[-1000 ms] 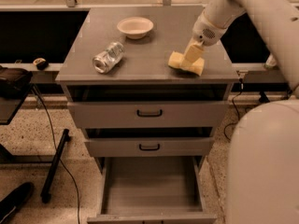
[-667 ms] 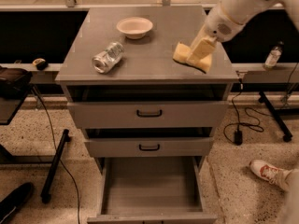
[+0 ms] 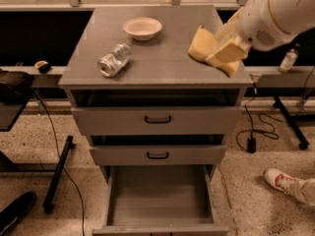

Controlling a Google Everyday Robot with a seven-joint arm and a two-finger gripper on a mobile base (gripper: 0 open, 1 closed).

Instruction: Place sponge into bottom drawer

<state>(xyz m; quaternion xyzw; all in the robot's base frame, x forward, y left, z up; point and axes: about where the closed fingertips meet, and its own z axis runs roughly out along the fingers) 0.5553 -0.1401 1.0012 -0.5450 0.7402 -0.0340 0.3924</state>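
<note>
Holding the sponge [image 3: 201,44], the gripper [image 3: 222,53] sits over the right side of the worktop [image 3: 162,58], near its front edge. Its fingers are closed on the sponge from the right. The sponge is tilted, one corner up and to the left, another down toward the worktop's front right corner. That lower corner is clear of the surface.

The white arm [image 3: 275,14] enters from the upper right.

Bottom drawer [image 3: 160,195] is pulled fully open, grey floor bare, well below the sponge. Both upper drawers [image 3: 157,119] are slightly open, each with a black handle.

Also on the worktop:
- bowl [image 3: 142,27], upright, back centre
- silvery container [image 3: 114,60], on its side, left of centre, well apart from the sponge
</note>
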